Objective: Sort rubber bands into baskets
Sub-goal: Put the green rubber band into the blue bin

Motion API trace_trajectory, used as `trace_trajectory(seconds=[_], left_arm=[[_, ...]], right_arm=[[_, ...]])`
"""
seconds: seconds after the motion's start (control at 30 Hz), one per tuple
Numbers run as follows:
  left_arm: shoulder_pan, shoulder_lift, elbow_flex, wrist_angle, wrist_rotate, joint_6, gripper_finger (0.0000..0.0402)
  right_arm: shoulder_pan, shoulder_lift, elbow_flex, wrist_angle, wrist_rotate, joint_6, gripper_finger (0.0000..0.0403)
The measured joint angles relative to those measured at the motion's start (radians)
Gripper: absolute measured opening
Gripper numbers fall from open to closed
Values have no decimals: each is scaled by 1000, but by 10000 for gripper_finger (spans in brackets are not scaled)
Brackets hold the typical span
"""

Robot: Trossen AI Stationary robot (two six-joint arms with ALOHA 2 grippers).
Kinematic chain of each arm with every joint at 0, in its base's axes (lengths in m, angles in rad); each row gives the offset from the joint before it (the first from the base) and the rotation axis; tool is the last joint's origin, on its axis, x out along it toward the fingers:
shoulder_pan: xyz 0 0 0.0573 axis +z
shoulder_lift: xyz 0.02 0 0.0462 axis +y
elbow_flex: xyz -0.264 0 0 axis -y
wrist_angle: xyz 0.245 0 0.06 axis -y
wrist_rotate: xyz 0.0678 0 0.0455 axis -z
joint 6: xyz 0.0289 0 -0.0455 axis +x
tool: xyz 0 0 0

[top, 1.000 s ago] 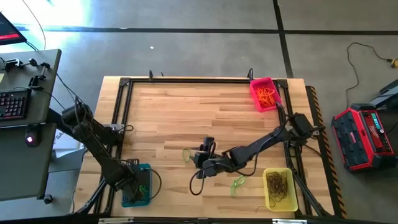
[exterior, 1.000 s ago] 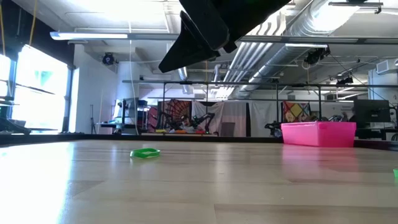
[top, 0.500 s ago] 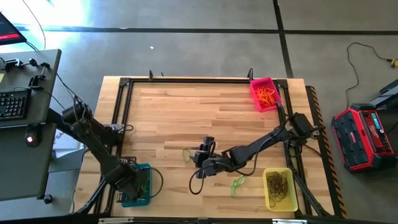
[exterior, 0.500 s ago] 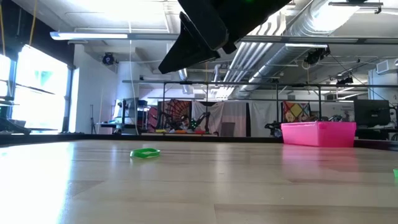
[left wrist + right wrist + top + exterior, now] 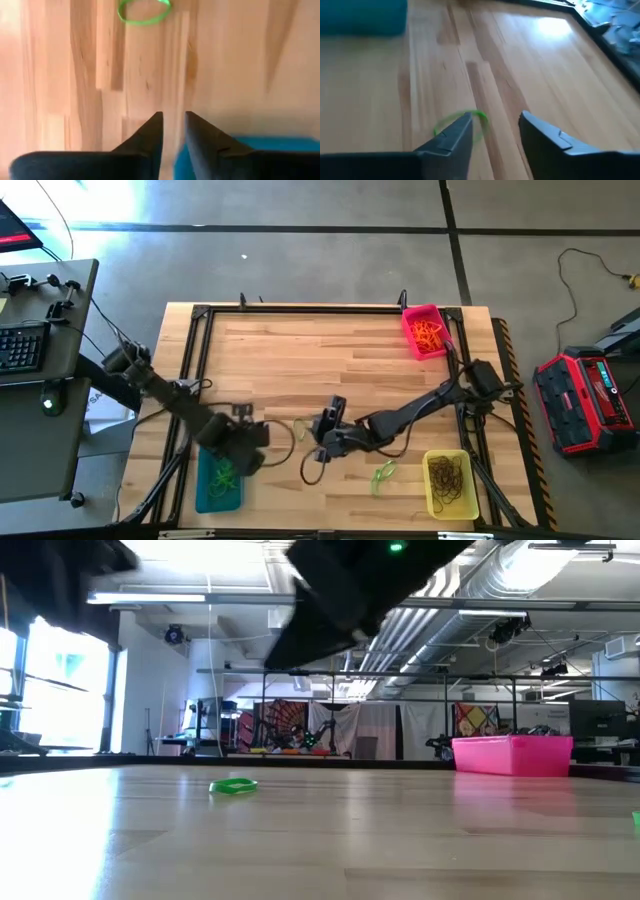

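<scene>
A green rubber band (image 5: 300, 428) lies flat on the wooden table near its middle; it also shows in the low view (image 5: 233, 785). My right gripper (image 5: 495, 127) hovers open just right of it and well above it, with nothing between its fingers. My left gripper (image 5: 173, 129) hangs above the table beside the teal basket (image 5: 220, 482), pointing steeply down. Its fingers stand a narrow gap apart and hold nothing. The same band (image 5: 144, 11) lies ahead of it. A second green band (image 5: 383, 475) lies near the front. The teal basket holds green bands.
The pink basket (image 5: 425, 330) with orange bands stands at the far right corner. The yellow basket (image 5: 450, 480) with dark bands stands at the near right. A black frame (image 5: 200, 315) runs round the table. Bare wood lies across the far half.
My left gripper has risen from over the teal basket and swung toward the table's right, toward the green band in the middle, mostly in the last half second. My right gripper has stayed in place and rolled slightly.
</scene>
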Motion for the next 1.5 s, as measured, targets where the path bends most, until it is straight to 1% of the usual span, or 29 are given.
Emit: trace_trajectory(seconds=[0.07,0.13,0.23,0.27,0.3,0.43,0.5,0.53,0.63,0.73,0.83,0.93,1.0,1.27,1.37,1.5], left_arm=[[43,0,-36,65,-5,71,55],[80,0,-76,140,-5,141,34],[135,1,-137,264,12,230,7],[153,1,-153,301,17,256,4],[169,1,-167,337,25,281,4],[225,1,-205,477,81,382,2],[249,1,-223,537,130,435,1],[260,1,-231,552,143,457,1],[290,8,-252,594,138,475,2],[315,18,-260,594,131,477,3],[323,30,-271,640,130,518,5],[322,53,-283,719,163,575,22],[321,74,-292,741,181,605,38],[321,182,-292,822,186,727,103],[322,220,-292,838,183,730,114],[323,256,-287,848,171,730,116]], right_arm=[[14,-11,0,-68,51,-8,130],[21,-29,-9,-113,71,2,96],[13,-54,-63,-79,76,17,33],[9,-61,-91,-51,63,17,17],[5,-66,-120,-22,54,16,9],[-7,-85,-233,136,-38,-7,17],[-11,-92,-279,196,-76,-3,10],[-12,-94,-297,220,-81,-2,5],[-9,-105,-340,280,-85,-2,4],[2,-114,-364,310,-85,0,7],[6,-120,-379,322,-86,1,4],[3,-126,-382,317,-77,25,1],[3,-126,-382,315,-77,40,1],[4,-126,-382,319,-72,42,0],[4,-126,-382,319,-72,42,0],[4,-126,-382,319,-72,42,0]])
